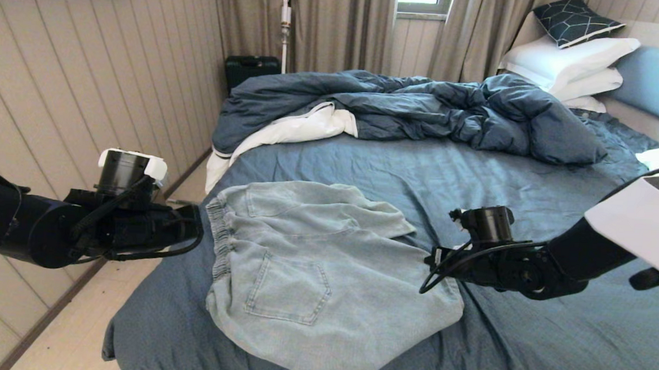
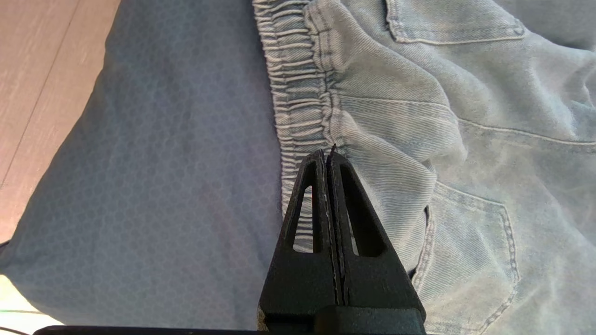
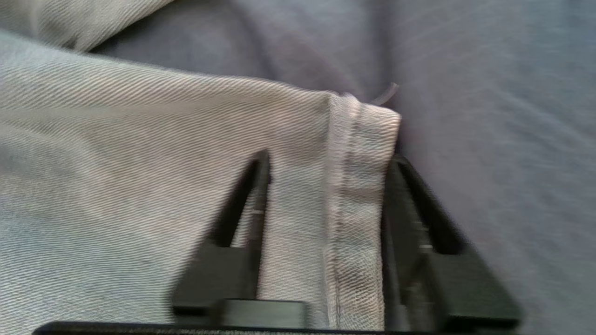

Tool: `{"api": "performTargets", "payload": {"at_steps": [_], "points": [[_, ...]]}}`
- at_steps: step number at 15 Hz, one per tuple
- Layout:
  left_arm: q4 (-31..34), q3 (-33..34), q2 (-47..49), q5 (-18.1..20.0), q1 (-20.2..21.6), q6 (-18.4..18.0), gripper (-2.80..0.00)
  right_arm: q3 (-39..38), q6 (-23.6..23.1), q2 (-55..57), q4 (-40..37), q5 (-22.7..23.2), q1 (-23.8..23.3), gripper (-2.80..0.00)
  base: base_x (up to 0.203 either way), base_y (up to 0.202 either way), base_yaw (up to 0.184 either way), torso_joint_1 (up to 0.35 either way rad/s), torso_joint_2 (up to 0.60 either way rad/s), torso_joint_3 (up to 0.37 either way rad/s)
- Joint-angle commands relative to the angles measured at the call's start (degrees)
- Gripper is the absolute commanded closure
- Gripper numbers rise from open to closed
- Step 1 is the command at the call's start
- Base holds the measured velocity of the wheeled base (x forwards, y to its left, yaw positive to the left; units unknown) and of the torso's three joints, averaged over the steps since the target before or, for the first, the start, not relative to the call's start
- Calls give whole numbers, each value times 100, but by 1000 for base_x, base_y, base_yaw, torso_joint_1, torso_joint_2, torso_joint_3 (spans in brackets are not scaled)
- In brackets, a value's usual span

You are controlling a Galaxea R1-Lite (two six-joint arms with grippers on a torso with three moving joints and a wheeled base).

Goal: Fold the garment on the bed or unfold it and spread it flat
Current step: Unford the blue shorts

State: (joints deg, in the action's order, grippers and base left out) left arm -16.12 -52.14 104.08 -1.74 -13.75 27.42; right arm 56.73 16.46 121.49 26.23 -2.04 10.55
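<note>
The pale blue denim shorts lie back side up on the slate-blue sheet of the bed, near its front left corner, with the gathered waistband towards the left. My left gripper hovers over the waistband edge, shut, with nothing between its fingers; in the head view the left gripper sits just left of the waistband. My right gripper is open at the leg hem on the shorts' right side, its fingers straddling the hem corner. In the head view the right gripper rests at that hem.
A crumpled dark blue duvet with white lining fills the far half of the bed. White pillows, a patterned cushion and the blue headboard are at the far right. The bed's left edge drops to wooden floor.
</note>
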Motion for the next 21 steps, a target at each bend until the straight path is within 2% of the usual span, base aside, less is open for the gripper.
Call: {"api": "performTargets", "payload": {"at_steps": [1,7,11,13,16,21], "points": [[-12,36,16,-2,-5,18,0,136,15,165,14,-13,60,0,0,0,0,0,0,0],[-120,152,7,-2,-31,9,0,978,-11,204,-374,-154,20,0,0,0,0,0,0,0],[-129,161,-2,-2,-31,20,0,2118,-24,900,-418,-1201,24,0,0,0,0,0,0,0],[-164,222,7,-2,-31,18,0,2602,-54,1266,-436,-1492,34,0,0,0,0,0,0,0],[-267,240,34,5,-31,9,0,2895,-95,1604,-461,-1536,43,0,0,0,0,0,0,0],[-269,240,95,-2,-31,9,0,2921,-209,1718,-457,-1523,35,0,0,0,0,0,0,0]]}}
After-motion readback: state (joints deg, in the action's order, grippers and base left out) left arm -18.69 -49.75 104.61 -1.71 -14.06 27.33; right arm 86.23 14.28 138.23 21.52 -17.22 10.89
